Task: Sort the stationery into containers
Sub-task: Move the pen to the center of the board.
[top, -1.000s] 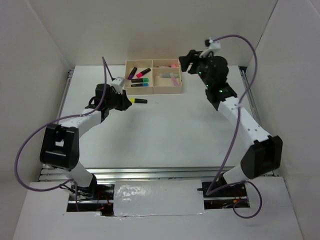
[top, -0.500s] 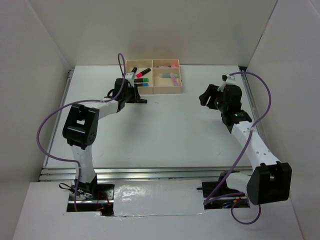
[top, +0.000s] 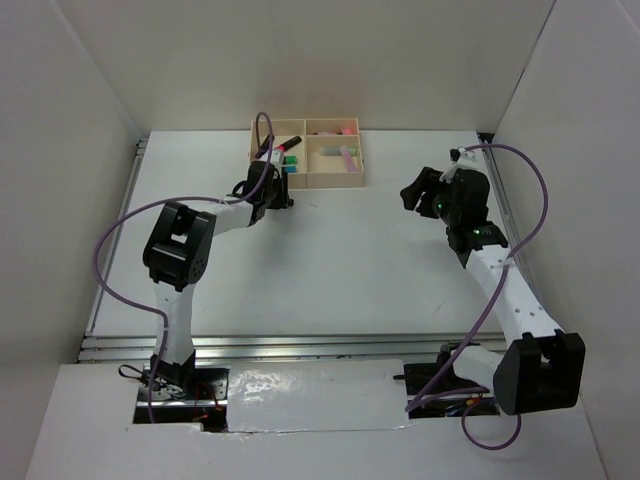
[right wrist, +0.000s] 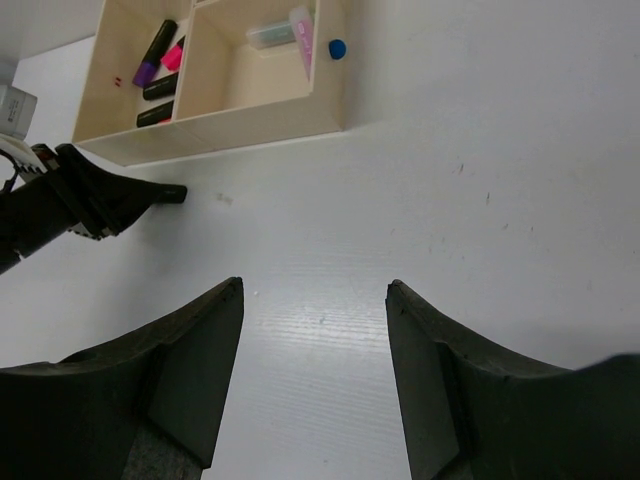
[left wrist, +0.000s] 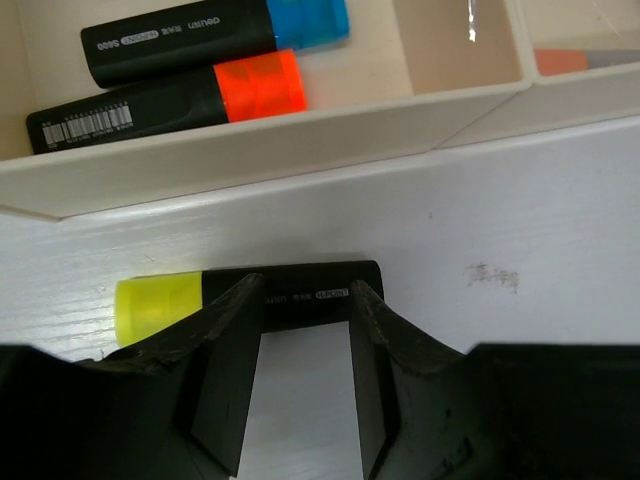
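**Yellow-ended marker lies outside the tray, under your spread left gripper**

The white worktop (top: 320, 250) carries the beige tray (top: 330, 183) at its 12 o'clock edge.

Your left arm reaches toward 12 o'clock, and its left gripper (top: 280, 195) sits just at the 6 o'clock side of the tray's front wall. Your right arm is well apart from the tray, with the right gripper (top: 410, 192) out at about 2 o'clock on the worktop. Its fingers are spread wide, with only bare worktop showing between them in the right wrist view.

In the left wrist view, the left gripper's fingers are also spread. Their tips overlap a black marker with a yellow end (left wrist: 290, 295), but they pinch nothing. That marker lies flat on the worktop, parallel to the tray wall and just beside it, outside every compartment.

Inside the large section nearest you lie a black marker with a blue end (left wrist: 215, 35) and a black marker with an orange-red end (left wrist: 165, 105), side by side. A pink-ended marker (top: 287, 143) lies farther back in the same section. Pastel markers (top: 347, 156) lie in the smaller sections at the tray's 3 o'clock side.
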`<state>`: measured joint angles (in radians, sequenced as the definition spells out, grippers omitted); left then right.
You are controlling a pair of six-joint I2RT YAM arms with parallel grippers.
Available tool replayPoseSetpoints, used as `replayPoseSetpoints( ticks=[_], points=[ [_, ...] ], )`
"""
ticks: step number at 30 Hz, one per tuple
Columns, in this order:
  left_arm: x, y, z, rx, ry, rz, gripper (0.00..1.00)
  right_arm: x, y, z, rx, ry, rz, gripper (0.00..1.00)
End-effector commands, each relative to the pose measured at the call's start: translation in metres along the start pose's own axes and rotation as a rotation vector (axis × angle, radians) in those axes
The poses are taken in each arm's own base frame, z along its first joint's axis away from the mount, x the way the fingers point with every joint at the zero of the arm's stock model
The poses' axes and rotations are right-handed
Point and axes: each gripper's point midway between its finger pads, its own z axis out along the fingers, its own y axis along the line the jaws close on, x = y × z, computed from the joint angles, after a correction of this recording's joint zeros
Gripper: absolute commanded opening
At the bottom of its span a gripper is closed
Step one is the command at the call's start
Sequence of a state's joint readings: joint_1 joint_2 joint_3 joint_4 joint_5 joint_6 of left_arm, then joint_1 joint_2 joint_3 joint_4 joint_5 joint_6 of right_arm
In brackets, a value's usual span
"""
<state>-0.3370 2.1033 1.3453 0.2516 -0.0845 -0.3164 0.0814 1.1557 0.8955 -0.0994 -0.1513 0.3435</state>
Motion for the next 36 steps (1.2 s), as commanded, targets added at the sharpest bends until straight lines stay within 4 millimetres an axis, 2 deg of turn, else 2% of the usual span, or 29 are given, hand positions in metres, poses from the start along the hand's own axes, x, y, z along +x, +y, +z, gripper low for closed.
replayPoseSetpoints(
  ticks=[1,4,6,7,8,9,10,12,13,16,17,18,19,22,24,25,26,27,28,29,30,31,32,33,34,36],
  points=[
    [-0.018,0.006,0.006,-0.036,-0.045,-0.004,0.51,-0.017,0.008,-0.012,-0.025,-0.052,-0.009,0.66],
    [-0.015,0.008,0.009,-0.052,-0.008,0.011,0.51,-0.017,0.009,-0.013,-0.032,-0.049,-0.011,0.66],
    [-0.010,0.014,0.003,-0.081,0.060,0.028,0.51,-0.018,0.010,-0.014,-0.033,-0.052,-0.012,0.66],
    [0.000,0.019,-0.003,-0.091,0.089,0.025,0.51,-0.022,0.010,-0.015,-0.030,-0.064,-0.013,0.66],
    [-0.010,0.018,-0.015,-0.083,0.066,0.011,0.51,-0.024,0.008,-0.016,-0.017,-0.077,-0.017,0.66],
    [-0.009,0.019,-0.022,-0.078,0.067,0.007,0.52,-0.027,0.007,-0.016,-0.014,-0.087,-0.019,0.66],
    [0.004,0.022,-0.029,-0.080,0.098,0.006,0.52,-0.030,0.008,-0.016,-0.014,-0.096,-0.023,0.66],
    [0.010,0.022,-0.042,-0.079,0.134,0.008,0.53,-0.033,0.009,-0.015,-0.017,-0.100,-0.022,0.66],
    [0.024,0.026,-0.047,-0.091,0.185,0.005,0.53,-0.034,0.010,-0.015,-0.019,-0.100,-0.016,0.66],
    [0.039,0.030,-0.064,-0.092,0.238,-0.009,0.52,-0.036,0.016,-0.016,-0.042,-0.099,-0.015,0.66],
    [0.024,0.025,-0.076,-0.066,0.189,0.003,0.53,-0.037,0.017,-0.017,-0.045,-0.100,-0.020,0.66],
    [0.024,0.022,-0.081,-0.053,0.158,0.010,0.53,-0.040,0.019,-0.020,-0.051,-0.108,-0.027,0.66],
    [0.010,0.017,-0.093,-0.038,0.119,0.025,0.53,-0.039,0.019,-0.021,-0.051,-0.106,-0.028,0.65],
    [-0.006,0.004,-0.103,0.008,0.116,0.038,0.55,-0.039,0.020,-0.024,-0.053,-0.112,-0.046,0.66],
    [-0.015,-0.006,-0.109,0.067,0.128,0.105,0.56,-0.040,0.022,-0.027,-0.061,-0.114,-0.058,0.66],
    [-0.026,-0.009,-0.116,0.090,0.139,0.138,0.58,-0.040,0.024,-0.028,-0.075,-0.108,-0.065,0.66],
    [-0.038,-0.014,-0.122,0.177,0.128,0.200,0.59,-0.039,0.025,-0.029,-0.084,-0.107,-0.079,0.66],
    [-0.037,-0.012,-0.126,0.179,0.135,0.242,0.59,-0.038,0.028,-0.031,-0.101,-0.102,-0.092,0.66],
    [-0.046,-0.018,-0.134,0.310,0.121,0.280,0.60,-0.037,0.031,-0.033,-0.121,-0.097,-0.109,0.67],
    [-0.043,-0.014,-0.140,0.359,0.142,0.327,0.66,-0.033,0.035,-0.035,-0.155,-0.086,-0.121,0.68],
    [-0.042,-0.014,-0.144,0.404,0.158,0.341,0.81,-0.030,0.036,-0.036,-0.170,-0.081,-0.136,0.68],
    [-0.047,-0.008,-0.140,0.438,0.168,0.372,0.84,-0.028,0.038,-0.037,-0.182,-0.078,-0.146,0.69],
    [-0.030,-0.001,-0.145,0.446,0.268,0.368,0.84,-0.026,0.041,-0.038,-0.202,-0.068,-0.151,0.69],
    [-0.040,0.005,-0.143,0.434,0.274,0.376,0.81,-0.023,0.040,-0.036,-0.203,-0.056,-0.150,0.69],
    [-0.027,0.015,-0.135,0.414,0.327,0.387,0.80,-0.020,0.040,-0.037,-0.207,-0.046,-0.149,0.69],
    [-0.011,0.029,-0.136,0.390,0.390,0.389,0.79,-0.019,0.039,-0.035,-0.204,-0.027,-0.145,0.69]
  ],
)
